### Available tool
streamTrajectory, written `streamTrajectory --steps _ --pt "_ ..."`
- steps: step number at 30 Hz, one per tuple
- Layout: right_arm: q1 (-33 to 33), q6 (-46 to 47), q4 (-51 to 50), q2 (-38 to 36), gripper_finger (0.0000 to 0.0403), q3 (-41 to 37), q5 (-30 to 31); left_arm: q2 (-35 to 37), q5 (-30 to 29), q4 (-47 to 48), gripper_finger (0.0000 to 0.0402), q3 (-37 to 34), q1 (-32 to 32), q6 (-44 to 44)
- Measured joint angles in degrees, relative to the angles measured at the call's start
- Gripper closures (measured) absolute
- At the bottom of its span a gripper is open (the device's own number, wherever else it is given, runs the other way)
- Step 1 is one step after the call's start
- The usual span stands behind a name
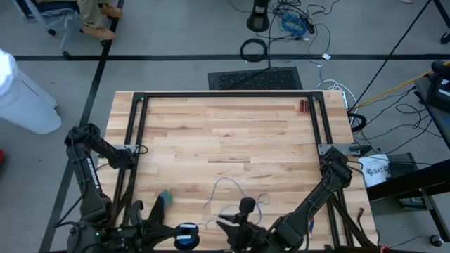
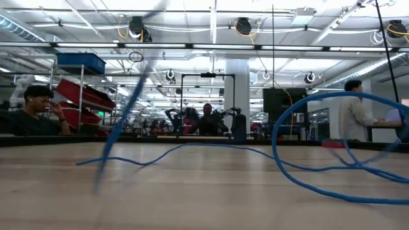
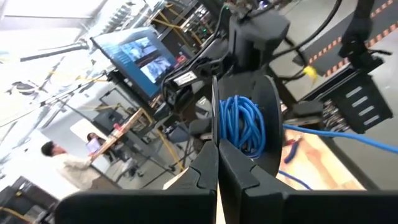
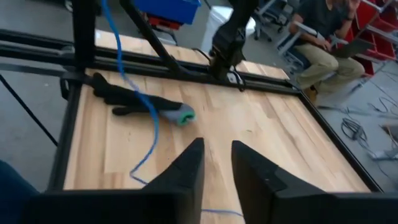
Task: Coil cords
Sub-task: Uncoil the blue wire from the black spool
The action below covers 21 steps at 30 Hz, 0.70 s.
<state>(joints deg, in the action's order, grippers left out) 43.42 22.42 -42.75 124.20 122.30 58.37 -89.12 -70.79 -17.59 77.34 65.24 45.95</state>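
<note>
A thin blue cord lies in loose loops on the wooden table near its near edge. It also shows in the low view. Part of it is wound on a black round spool, which shows at the near edge in the high view. My left gripper is shut on the spool. My right gripper is open and empty, just right of the spool, above the table. A strand of cord rises past it without touching the fingers. My left gripper pinches the rim of the spool's black side disc between its two fingers. The wound blue cord sits just beside the fingers. A free strand runs from the spool out toward the table.
A black glove with a green cuff lies on the table at the near left, also in the right wrist view. A small red block lies at the far right corner. A black frame rail borders the tabletop.
</note>
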Motion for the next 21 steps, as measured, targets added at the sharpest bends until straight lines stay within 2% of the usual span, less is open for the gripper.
streamTrajectory --steps 5,10,21 --pt "0.0 -4.9 6.7 0.0 0.0296 0.0 -0.4 0.0 0.0 0.1 0.0401 0.0 -1.3 -0.6" --pt "-0.2 -5.8 11.1 0.0 0.0276 0.0 -3.1 0.0 0.0 0.1 0.0401 0.0 -1.9 -1.1" --pt "-0.9 -11.8 20.8 0.5 0.0272 0.0 -3.0 0.0 -0.3 0.7 0.0401 0.0 -3.3 -3.6"
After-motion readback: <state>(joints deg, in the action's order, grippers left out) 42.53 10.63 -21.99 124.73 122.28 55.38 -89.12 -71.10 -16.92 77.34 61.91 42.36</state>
